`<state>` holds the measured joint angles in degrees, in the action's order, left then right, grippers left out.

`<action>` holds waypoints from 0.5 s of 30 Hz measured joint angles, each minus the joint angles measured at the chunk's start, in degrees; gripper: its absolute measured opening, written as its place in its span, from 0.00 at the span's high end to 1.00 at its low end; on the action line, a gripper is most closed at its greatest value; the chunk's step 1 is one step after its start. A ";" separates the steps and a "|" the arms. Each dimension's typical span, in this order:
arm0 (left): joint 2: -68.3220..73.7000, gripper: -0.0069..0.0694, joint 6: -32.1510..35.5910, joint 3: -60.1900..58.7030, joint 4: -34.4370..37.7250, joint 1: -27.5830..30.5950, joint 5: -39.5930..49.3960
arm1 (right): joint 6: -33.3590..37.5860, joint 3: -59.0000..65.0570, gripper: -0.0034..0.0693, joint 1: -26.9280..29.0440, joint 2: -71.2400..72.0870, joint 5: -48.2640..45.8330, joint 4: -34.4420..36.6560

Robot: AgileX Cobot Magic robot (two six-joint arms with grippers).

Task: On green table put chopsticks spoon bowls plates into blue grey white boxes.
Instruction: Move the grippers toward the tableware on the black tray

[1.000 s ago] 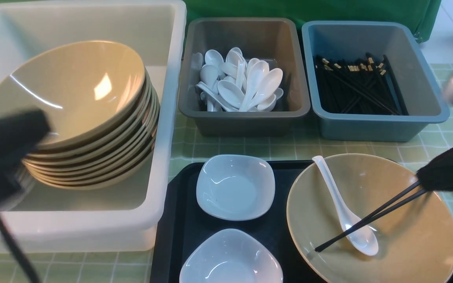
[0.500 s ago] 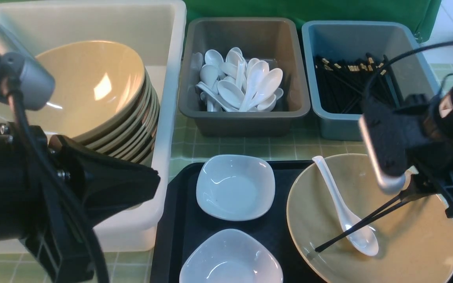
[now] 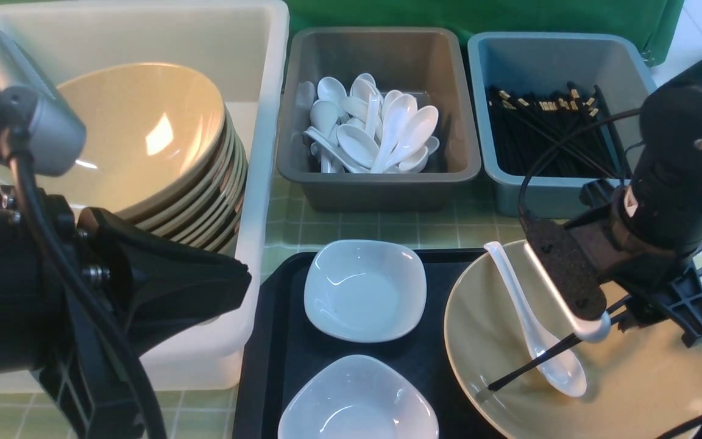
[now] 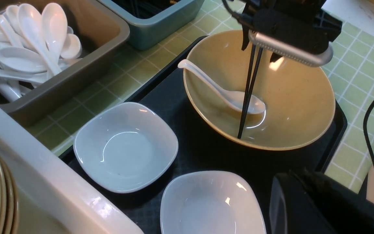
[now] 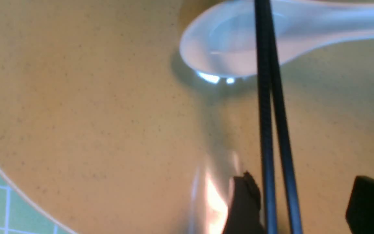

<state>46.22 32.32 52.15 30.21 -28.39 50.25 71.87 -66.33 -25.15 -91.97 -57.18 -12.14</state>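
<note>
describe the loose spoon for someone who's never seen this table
Start at the black tray nearest the robot; a wide tan bowl sits on its right side. The white spoon lies inside, crossed by two black chopsticks. It's the only spoon outside the grey box.

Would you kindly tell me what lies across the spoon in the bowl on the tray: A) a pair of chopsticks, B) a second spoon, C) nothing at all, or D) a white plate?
A: two black chopsticks cross over the scoop of the spoon inside the bowl.
</note>
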 joint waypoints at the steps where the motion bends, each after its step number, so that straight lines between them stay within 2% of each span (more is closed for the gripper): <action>1: 0.00 0.91 0.00 0.00 0.00 0.00 -0.01 | -0.05 0.00 0.37 0.00 -0.27 0.00 -0.05; 10: 0.00 0.91 0.00 0.00 0.00 0.00 -0.17 | -0.11 -0.11 0.40 0.00 -6.03 1.01 -0.12; 13: 0.00 0.91 0.00 0.00 0.00 0.00 -0.17 | -0.11 -0.16 0.50 0.00 -6.51 1.13 -0.12; 15: 0.00 0.91 0.00 0.00 0.00 0.00 -0.21 | -0.11 -0.22 0.66 0.00 -6.51 1.13 -0.12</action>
<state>46.22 32.32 52.15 30.21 -28.39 50.04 71.76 -66.56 -25.15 -98.49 -56.05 -12.26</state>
